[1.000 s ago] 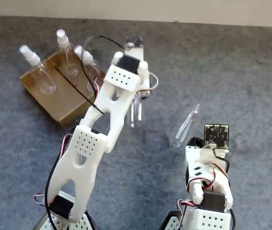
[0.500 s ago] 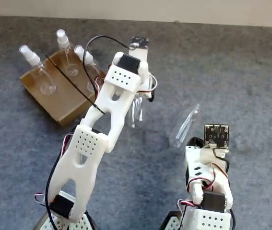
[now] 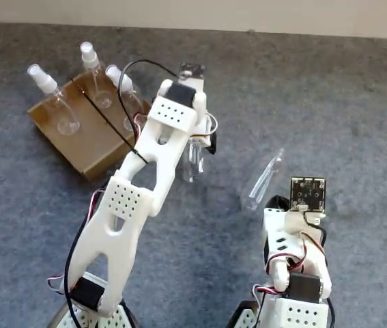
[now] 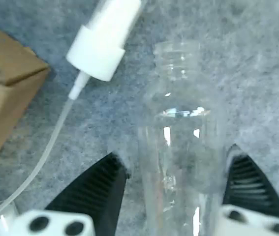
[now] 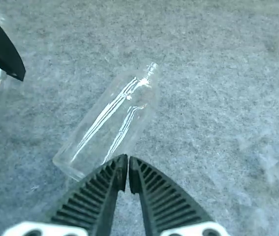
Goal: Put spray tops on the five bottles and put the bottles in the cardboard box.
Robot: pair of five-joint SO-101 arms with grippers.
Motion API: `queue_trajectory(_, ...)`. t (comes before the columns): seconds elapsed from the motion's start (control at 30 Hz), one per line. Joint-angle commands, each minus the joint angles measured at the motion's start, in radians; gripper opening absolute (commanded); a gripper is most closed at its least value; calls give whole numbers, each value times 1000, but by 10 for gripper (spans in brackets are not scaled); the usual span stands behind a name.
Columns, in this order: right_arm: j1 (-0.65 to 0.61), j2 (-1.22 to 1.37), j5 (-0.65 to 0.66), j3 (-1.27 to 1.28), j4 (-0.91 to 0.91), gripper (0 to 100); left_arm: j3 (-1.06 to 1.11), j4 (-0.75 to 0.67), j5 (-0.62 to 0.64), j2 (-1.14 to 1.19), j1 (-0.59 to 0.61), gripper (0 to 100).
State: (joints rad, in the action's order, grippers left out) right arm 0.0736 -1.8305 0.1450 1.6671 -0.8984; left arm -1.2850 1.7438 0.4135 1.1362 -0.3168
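A clear bottle (image 4: 183, 147) without a top lies between the fingers of my left gripper (image 4: 174, 152), which is open, with a small gap on one side. From above, this bottle (image 3: 193, 156) sits under the left gripper (image 3: 194, 145), just right of the cardboard box (image 3: 91, 147). A white spray top (image 4: 105, 44) with its thin tube lies on the carpet beside the bottle. A second bare bottle (image 5: 109, 123) lies on its side just ahead of my shut right gripper (image 5: 128, 160). In the high view, that bottle (image 3: 261, 179) lies beside the right gripper (image 3: 277, 201).
Three bottles with white spray tops (image 3: 46, 85) (image 3: 91, 61) (image 3: 119, 82) stand in the cardboard box (image 4: 6, 93) at the back left. Grey carpet covers the table, with open floor on the right and at the far side. A black cable loops over the left arm.
The left arm's wrist has shifted slightly toward the box, the bottle under it staying close between the fingers. The black cable has swung. The right arm has not moved.
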Motion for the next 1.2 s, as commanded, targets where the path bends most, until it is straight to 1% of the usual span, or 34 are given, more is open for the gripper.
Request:
queue_trajectory(0.0,5,-12,-3,31,2,5,-30,-29,-8,5,16,267)
queue_trajectory(0.33,5,-12,-3,31,2,5,-22,-72,-12,12,10,266)
queue_trajectory(0.47,5,-12,-3,31,2,5,-21,-69,-89,12,10,261)
queue_trajectory(0.53,5,-12,-3,31,2,5,-21,-69,-94,12,10,215)
queue_trajectory(0.63,5,-12,-3,31,2,5,-21,-69,-94,12,10,93)
queue_trajectory(0.73,5,-12,-3,31,2,5,-27,-69,-94,10,10,2)
queue_trajectory(0.9,5,-12,-3,31,2,5,-28,-68,-94,5,8,24)
queue_trajectory(1.0,5,-12,-3,31,2,5,-38,-38,-94,-2,7,24)
queue_trajectory(1.17,5,-12,-3,31,2,5,-145,6,-94,-45,-10,24)
